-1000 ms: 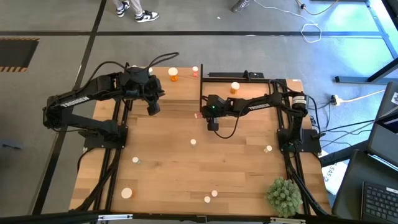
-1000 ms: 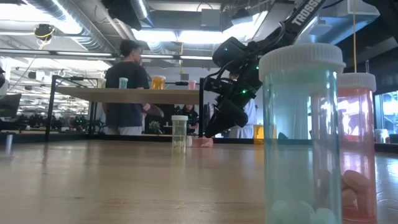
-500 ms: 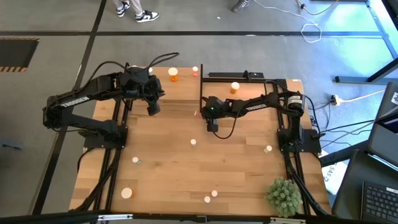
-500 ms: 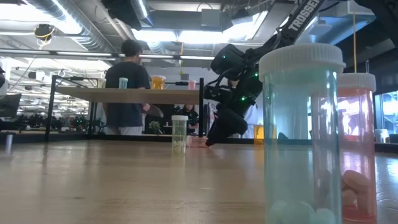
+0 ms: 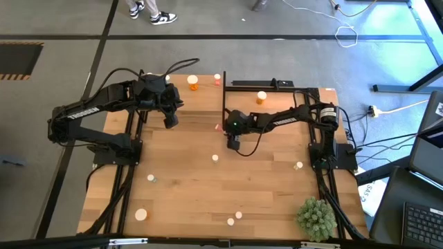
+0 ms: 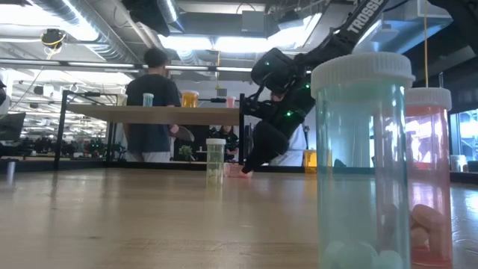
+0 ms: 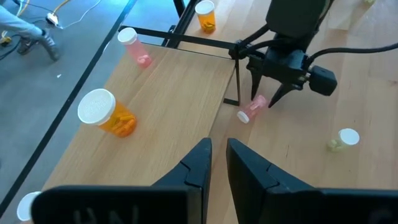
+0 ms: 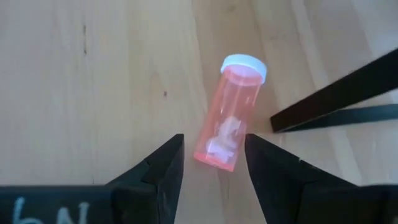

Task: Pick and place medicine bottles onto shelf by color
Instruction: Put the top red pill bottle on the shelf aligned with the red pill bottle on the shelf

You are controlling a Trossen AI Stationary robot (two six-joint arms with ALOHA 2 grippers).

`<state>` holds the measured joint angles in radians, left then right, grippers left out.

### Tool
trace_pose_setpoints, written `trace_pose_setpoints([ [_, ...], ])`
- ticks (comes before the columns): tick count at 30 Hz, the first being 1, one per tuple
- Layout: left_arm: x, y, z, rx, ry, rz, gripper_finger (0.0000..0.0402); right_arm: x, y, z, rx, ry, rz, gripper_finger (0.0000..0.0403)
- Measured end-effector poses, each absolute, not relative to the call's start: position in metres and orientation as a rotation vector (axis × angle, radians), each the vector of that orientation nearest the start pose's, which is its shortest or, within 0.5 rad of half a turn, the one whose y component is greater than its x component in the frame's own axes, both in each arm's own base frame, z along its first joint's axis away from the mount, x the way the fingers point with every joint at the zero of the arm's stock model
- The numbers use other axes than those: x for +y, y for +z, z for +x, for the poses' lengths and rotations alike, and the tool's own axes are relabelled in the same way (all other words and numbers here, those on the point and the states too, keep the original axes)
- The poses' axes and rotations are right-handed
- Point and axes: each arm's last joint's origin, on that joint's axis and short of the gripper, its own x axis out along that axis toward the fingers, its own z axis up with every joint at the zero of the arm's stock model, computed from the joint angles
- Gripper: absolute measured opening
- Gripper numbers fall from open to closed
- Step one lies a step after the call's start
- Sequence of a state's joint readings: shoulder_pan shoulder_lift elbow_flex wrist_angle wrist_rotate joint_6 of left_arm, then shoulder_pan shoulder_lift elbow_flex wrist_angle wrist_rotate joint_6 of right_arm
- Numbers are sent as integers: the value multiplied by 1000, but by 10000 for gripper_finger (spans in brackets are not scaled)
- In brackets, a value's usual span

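The right gripper (image 8: pixel 210 168) has been lowered, fingers spread astride the reddish bottle (image 8: pixel 227 115) lying beside the shelf (image 7: pixel 180 81) corner post. The left gripper (image 7: pixel 216 163) is kept pressed together over the shelf edge.

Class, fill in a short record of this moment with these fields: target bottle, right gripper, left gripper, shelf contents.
target bottle: pink bottle lying on its side on the table, beside the shelf's black post
right gripper: right gripper open, its fingers either side of the bottle, not closed on it
left gripper: left gripper nearly shut, empty, above the shelf
shelf contents: orange bottle, pink one upright
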<state>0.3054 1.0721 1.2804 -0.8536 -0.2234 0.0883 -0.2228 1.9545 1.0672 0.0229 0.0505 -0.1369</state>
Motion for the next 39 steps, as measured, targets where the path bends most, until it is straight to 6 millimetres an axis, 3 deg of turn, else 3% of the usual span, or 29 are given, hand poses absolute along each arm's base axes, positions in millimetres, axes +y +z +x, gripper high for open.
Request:
trace_pose_setpoints([
  [12,66,387,187,674,481,57,43,-89,140,385,850,-273,105,173],
  [39,66,387,187,675,481,57,43,-94,139,384,834,-384,197,173],
])
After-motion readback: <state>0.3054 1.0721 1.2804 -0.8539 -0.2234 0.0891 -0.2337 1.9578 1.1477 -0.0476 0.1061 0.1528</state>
